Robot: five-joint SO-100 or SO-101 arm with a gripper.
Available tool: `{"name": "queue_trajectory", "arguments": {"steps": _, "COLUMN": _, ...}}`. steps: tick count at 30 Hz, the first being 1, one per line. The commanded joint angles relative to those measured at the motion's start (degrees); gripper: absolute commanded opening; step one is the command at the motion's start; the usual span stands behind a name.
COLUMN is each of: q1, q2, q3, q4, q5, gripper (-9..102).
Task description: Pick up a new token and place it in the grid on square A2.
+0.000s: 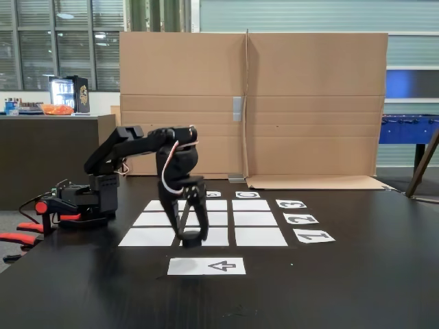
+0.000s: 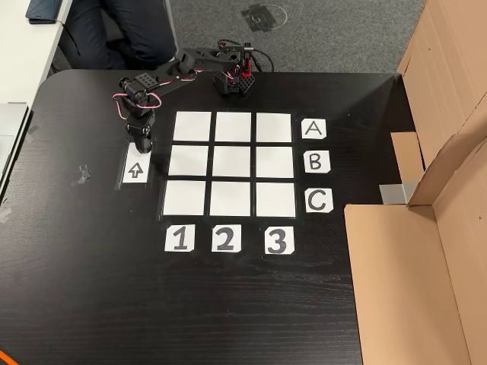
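My gripper [image 1: 193, 236] points straight down at the left end of the arrow sheet [image 1: 206, 266] in the fixed view. Its fingers are closed on a small black token [image 1: 193, 241], which seems to hang just off the table, with a grey shadow under it on the sheet. From above, the gripper [image 2: 141, 144] is at the top end of the arrow sheet [image 2: 135, 169], left of the grid [image 2: 233, 162]. All nine white squares of the grid [image 1: 259, 236] are bare. Square A2 [image 2: 233, 126] is the top middle one from above. In the fixed view, square A2 [image 1: 149, 219] lies just behind and left of the gripper.
The arm's base [image 2: 232, 76] stands at the table's far edge above the grid, with red clamps [image 1: 27, 229] beside it. Labels A B C [image 2: 315, 161] and 1 2 3 [image 2: 224, 239] border the grid. Cardboard walls [image 1: 254, 103] close off one side of the table.
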Motion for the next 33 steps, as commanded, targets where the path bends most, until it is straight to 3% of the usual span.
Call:
{"name": "queue_trajectory", "arguments": {"steps": 1, "q1": -2.29, "q2": 6.24, "q3": 1.58, "q4": 0.35, "q5": 0.62, "gripper": 11}}
{"name": "queue_trajectory", "arguments": {"steps": 17, "q1": -13.1, "q2": 22.85, "q3": 24.26, "q4": -0.09, "q5": 0.0, "gripper": 10}}
{"name": "queue_trajectory", "arguments": {"steps": 33, "q1": -28.48, "q2": 53.61, "q3": 59.06, "q4": -5.1, "q5": 0.0, "gripper": 9}}
